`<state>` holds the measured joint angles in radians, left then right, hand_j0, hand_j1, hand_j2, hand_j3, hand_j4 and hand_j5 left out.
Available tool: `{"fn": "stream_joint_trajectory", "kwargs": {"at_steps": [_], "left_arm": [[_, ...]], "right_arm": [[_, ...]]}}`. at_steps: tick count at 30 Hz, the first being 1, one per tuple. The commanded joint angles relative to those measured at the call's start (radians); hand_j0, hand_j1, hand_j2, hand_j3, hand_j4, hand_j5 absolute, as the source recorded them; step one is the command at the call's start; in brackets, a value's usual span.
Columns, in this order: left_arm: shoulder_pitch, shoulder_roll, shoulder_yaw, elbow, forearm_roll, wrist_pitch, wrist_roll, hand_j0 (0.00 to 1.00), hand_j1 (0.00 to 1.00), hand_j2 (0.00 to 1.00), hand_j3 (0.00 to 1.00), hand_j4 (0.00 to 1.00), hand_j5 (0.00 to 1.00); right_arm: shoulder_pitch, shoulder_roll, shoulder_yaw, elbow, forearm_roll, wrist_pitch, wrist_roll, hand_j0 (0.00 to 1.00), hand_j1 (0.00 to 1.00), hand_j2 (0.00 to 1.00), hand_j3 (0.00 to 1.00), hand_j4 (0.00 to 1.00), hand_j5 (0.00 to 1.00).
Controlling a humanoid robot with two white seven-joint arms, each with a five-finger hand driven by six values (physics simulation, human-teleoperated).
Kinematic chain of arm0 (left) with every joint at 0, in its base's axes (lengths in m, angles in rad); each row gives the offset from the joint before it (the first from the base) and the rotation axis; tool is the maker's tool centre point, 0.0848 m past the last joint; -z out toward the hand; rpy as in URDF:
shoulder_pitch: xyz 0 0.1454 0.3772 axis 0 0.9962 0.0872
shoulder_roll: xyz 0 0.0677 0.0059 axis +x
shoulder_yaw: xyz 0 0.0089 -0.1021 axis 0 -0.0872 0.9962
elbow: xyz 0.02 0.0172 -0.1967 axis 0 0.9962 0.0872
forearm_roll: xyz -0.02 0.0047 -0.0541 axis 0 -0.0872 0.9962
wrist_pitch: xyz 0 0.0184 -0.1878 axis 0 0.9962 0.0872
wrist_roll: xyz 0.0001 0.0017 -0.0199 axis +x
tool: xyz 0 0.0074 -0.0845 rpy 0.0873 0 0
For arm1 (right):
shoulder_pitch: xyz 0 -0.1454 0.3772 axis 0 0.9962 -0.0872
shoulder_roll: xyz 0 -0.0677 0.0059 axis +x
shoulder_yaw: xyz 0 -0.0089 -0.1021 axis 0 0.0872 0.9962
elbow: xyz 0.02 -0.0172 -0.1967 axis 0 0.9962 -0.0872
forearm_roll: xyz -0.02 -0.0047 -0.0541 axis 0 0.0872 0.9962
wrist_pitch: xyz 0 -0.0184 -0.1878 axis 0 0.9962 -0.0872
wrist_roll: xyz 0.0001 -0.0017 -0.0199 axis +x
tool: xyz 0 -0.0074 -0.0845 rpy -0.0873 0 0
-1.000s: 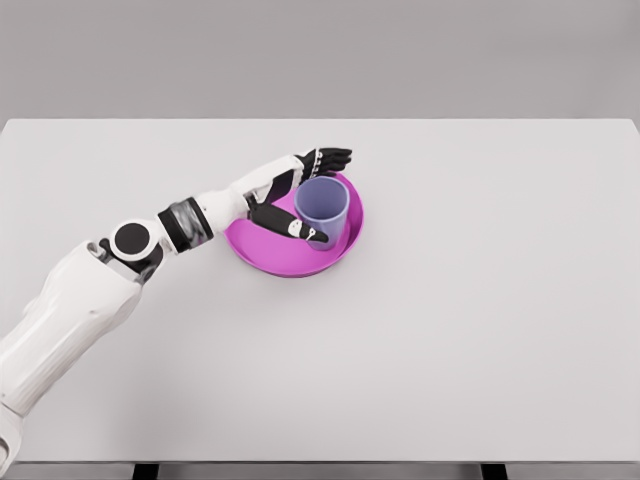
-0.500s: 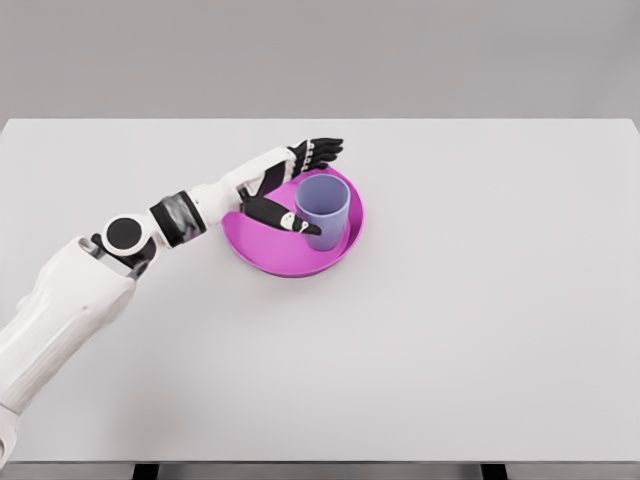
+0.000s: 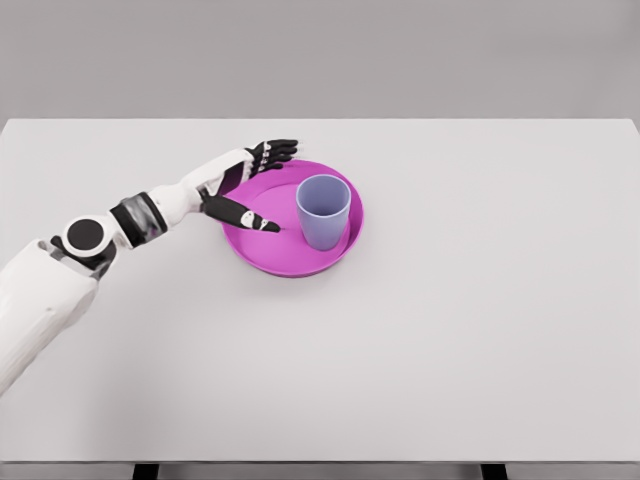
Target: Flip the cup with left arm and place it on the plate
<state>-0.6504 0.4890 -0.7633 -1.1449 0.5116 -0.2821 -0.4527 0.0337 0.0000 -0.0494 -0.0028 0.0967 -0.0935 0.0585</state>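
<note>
Cup stands upright, mouth up, on plate, just right of the empty, spread-fingered left hand.

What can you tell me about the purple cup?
The cup is a plain, pale purple tumbler with no handle, smooth and plastic-looking, a bit narrower at the bottom. It stands upright with its open mouth facing up, and it looks empty inside. It sits on the pink plate, toward the right side. Nothing else touches it: the left hand is off to its left with open fingers, clear of the cup.
</note>
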Motion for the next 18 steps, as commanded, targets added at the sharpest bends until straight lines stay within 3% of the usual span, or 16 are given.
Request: {"fn": "stream_joint_trajectory", "kwargs": {"at_steps": [1,3,6,7,9,11,18], "left_arm": [[0.008,0.052,0.032,0.001,0.001,0.0,0.0,1.0,1.0,1.0,1.0,1.0,1.0],[0.031,0.109,0.087,0.001,-0.013,-0.002,0.0,1.0,1.0,1.0,1.0,1.0,1.0],[0.1,0.197,0.234,-0.007,-0.139,-0.005,0.002,1.0,1.0,1.0,1.0,1.0,1.0],[0.121,0.218,0.266,-0.01,-0.14,-0.032,0.002,1.0,1.0,1.0,1.0,1.0,1.0],[0.132,0.261,0.3,-0.007,-0.142,-0.164,0.006,1.0,1.0,1.0,1.0,1.0,1.0],[0.21,0.284,0.38,-0.009,-0.142,-0.296,0.006,1.0,1.0,1.0,1.0,1.0,1.0],[0.233,0.298,0.404,-0.015,-0.14,-0.304,0.008,1.0,1.0,1.0,1.0,1.0,1.0]], "right_arm": [[0.0,0.0,0.0,0.0,0.0,0.0,0.0,1.0,1.0,1.0,1.0,1.0,1.0],[0.0,0.0,0.0,0.0,0.0,0.0,0.0,1.0,1.0,1.0,1.0,1.0,1.0],[0.0,0.0,0.0,0.001,0.0,0.0,0.0,1.0,1.0,1.0,1.0,1.0,1.0],[0.0,0.0,0.0,0.0,0.0,0.0,0.0,1.0,1.0,1.0,1.0,1.0,1.0],[0.0,0.0,0.0,0.0,0.0,0.0,0.0,1.0,1.0,1.0,1.0,1.0,1.0],[0.0,0.0,0.0,0.0,0.0,0.0,0.0,1.0,1.0,1.0,1.0,1.0,1.0],[0.0,0.0,0.0,0.0,0.0,0.0,0.001,1.0,1.0,1.0,1.0,1.0,1.0]]}}
